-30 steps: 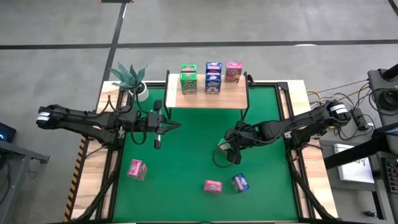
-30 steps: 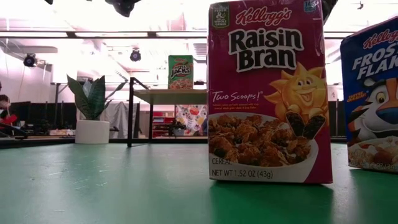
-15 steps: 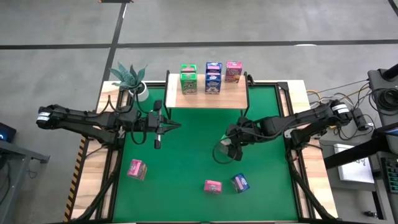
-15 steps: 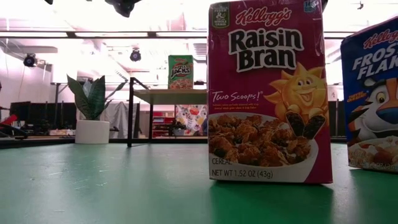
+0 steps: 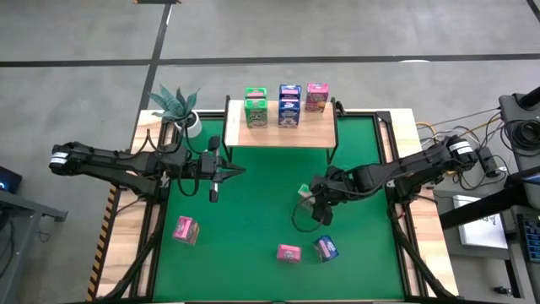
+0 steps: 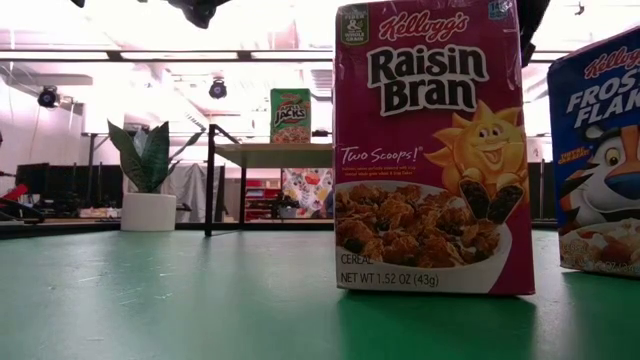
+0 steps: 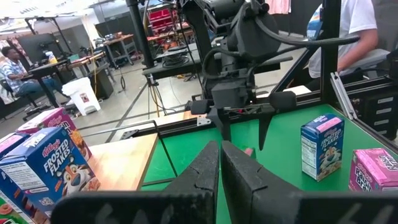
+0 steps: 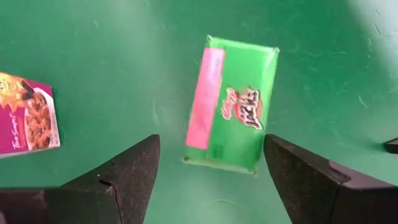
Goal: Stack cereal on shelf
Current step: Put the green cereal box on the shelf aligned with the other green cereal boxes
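Right tool point(image 8: 208, 171) spread above upright green cereal box point(image 8: 232, 119), long axis crossing fingers

Right hand point(image 5: 314, 203) shifted slightly toward table's right edge, open fingers now straddling upright green cereal box point(image 8: 232, 129).

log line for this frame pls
right gripper: open, above upright green cardboard cereal box | left gripper: shut, idle mid-table | light wood plank shelf: boxes on top

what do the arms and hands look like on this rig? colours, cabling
Both arms are dark, slim and jointed, each with a white band near its outer end. The left hand and right hand have two flat, black, wedge-shaped fingers. Black cables loop around the right hand.
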You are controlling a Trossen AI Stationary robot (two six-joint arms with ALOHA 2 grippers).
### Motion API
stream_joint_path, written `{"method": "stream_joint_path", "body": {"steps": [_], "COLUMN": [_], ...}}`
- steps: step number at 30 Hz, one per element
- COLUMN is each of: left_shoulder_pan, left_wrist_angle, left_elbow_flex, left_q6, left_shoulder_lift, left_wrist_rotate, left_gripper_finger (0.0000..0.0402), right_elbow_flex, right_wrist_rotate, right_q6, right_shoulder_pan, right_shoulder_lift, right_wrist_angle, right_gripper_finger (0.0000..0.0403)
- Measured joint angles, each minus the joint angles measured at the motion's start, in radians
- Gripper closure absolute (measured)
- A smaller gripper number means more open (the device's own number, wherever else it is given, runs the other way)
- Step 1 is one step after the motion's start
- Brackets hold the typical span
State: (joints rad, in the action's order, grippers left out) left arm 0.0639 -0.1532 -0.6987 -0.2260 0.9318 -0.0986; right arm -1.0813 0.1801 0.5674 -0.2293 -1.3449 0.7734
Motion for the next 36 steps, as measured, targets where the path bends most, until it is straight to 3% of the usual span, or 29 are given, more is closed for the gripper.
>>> {"method": "stream_joint_path", "body": {"steps": [17,36], "left_shoulder_pan": [0.0,0.0], "left_wrist_angle": [0.002,0.001], "left_elbow_flex": [0.0,0.0], "left_q6": [0.0,0.0], "left_shoulder_lift": [0.0,0.0], "left_wrist_rotate": [0.0,0.0], "left_gripper_finger": [0.0402,0.0402], "right_elbow_flex": [0.008,0.008], "right_wrist_rotate": [0.083,0.082], "right_q6": [-0.005,-0.017], "right_shoulder_pan": [-0.006,-0.006], "right_shoulder_lift": [-0.072,-0.086], "right_wrist_angle": [-0.024,-0.031], "right_gripper_finger": [0.0133,0.0217]}}
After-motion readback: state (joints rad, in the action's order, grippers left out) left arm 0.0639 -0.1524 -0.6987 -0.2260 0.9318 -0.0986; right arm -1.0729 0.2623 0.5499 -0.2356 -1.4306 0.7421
